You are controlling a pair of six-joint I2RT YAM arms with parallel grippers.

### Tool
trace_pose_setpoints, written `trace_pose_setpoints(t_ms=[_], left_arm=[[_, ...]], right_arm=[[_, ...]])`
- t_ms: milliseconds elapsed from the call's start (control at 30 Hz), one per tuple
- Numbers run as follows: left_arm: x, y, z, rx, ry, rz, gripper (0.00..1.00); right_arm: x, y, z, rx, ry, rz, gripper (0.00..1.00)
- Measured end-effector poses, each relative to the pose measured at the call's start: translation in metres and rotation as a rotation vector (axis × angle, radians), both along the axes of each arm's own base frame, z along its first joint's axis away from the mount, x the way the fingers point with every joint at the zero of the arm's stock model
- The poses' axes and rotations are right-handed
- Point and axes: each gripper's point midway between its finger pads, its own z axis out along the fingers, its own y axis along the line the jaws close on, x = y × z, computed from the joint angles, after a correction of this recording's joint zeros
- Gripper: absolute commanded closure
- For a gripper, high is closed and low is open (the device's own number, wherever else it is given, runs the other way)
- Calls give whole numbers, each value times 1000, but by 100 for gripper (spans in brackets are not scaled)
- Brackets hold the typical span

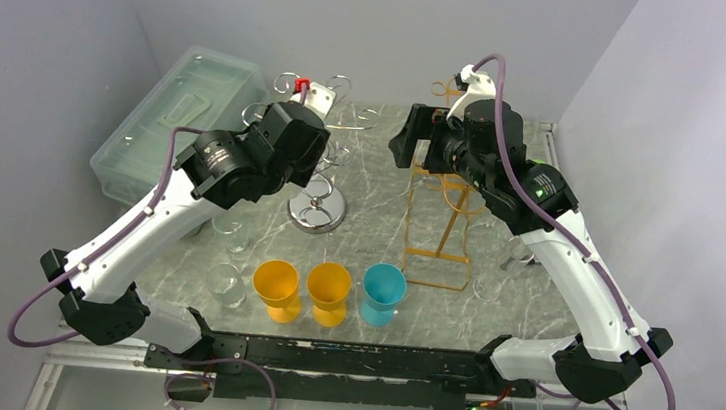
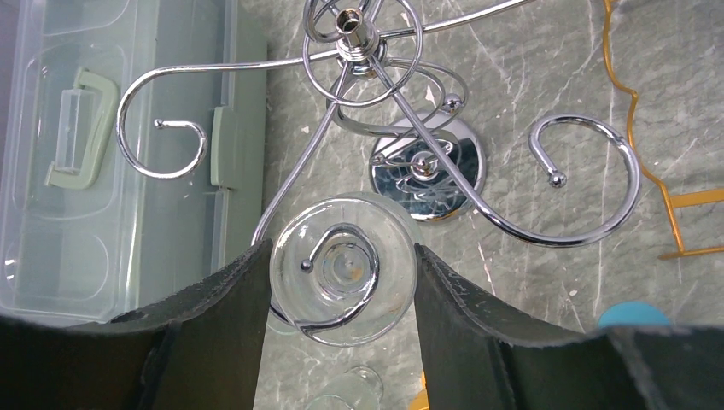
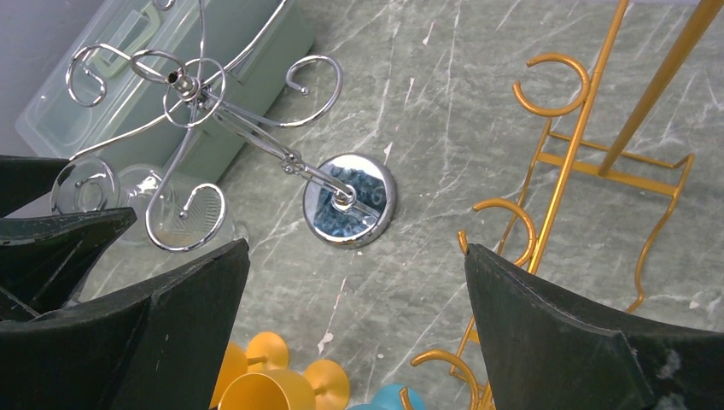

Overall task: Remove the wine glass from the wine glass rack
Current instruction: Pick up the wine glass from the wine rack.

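Left fingers (image 2: 213, 342) bracket the wine glass (image 2: 341, 269) — one close at each side.

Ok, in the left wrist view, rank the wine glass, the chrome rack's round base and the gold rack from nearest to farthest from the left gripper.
1. wine glass: right between the fingers of the left gripper.
2. round base: ahead and slightly right, lower down.
3. gold rack: off at the far right edge.
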Motion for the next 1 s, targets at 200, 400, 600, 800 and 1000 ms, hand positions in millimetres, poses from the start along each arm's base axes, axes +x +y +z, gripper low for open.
trace_pose_setpoints(t_ms=[200,400,600,800,1000], left_arm=[[-3,1,2,-6,2,-7,66],[-5,4,7,-17,-7,-8,67],[-7,6,11,-24,-16,-5,70],[-6,10,13,-16,-28,13,71],[-4,13,14,-7,-36,29,72]], right_arm=[[0,0,0,0,1,0,0],[0,0,0,1,1,0,0],[0,0,0,2,1,0,0],[0,0,0,1,2,0,0],[0,0,0,2,1,0,0]])
